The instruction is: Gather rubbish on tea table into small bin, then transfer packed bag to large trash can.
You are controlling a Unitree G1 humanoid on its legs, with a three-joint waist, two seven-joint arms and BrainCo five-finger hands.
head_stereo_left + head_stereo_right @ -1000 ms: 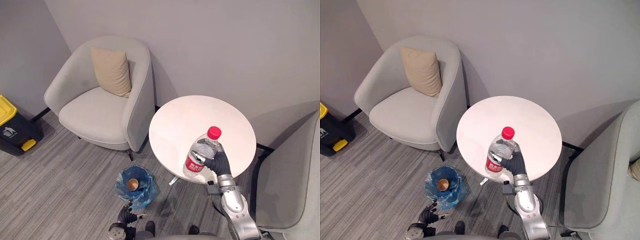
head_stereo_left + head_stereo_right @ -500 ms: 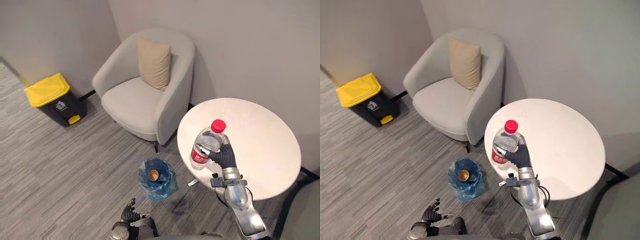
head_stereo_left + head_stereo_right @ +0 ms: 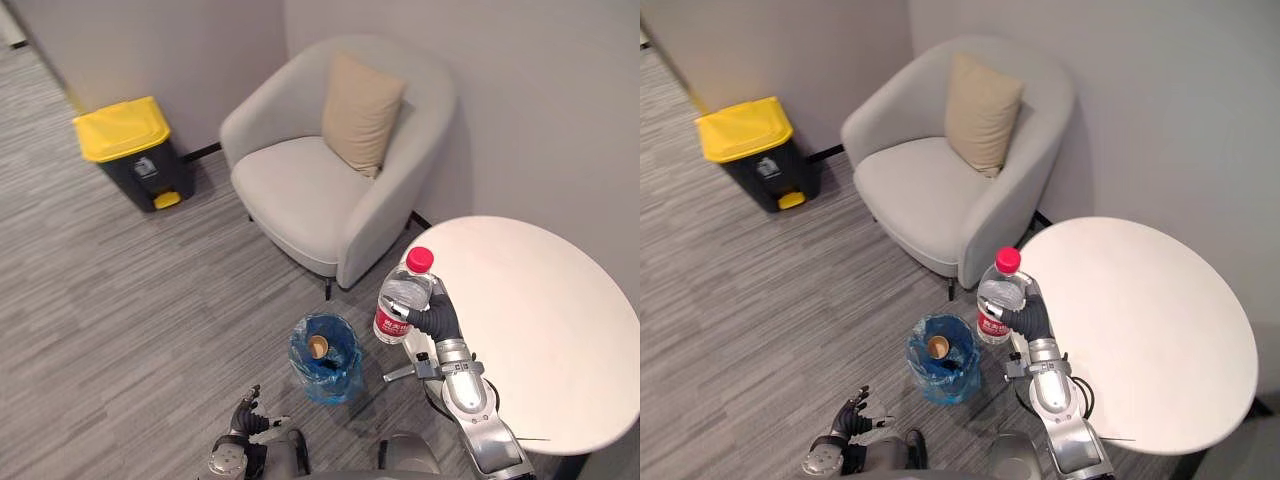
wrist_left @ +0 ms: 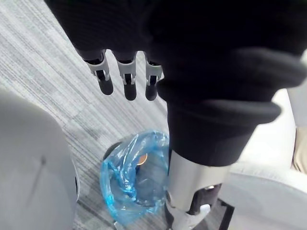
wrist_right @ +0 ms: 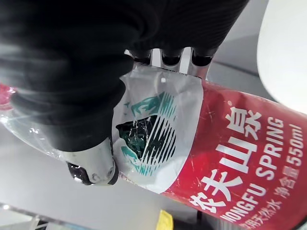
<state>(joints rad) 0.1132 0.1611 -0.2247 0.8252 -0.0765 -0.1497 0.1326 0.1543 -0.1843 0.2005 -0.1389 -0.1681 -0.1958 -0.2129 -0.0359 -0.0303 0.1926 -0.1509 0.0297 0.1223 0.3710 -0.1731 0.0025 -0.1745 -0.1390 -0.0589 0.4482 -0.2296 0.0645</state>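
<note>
The right hand point(image 3: 438, 320) grips the bottle point(image 3: 398, 308) upright at the tea table's point(image 3: 545, 330) left edge, right of the small bin point(image 3: 337, 384). The left hand point(image 4: 125, 80) hangs open, low. Released here, the bottle would likely miss the bin's narrow mouth.

Soft, even light. The round white table point(image 3: 540, 300) is brightest; the pale grey armchair point(image 3: 300, 190) casts a faint shadow on the grey striped carpet point(image 3: 120, 300) beneath.

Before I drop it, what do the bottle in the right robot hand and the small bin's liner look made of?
Bottle: clear, glossy thin plastic, see-through wall, with red cap and red film label. Liner: probably thin blue plastic film, translucent, shiny and crinkled.
</note>
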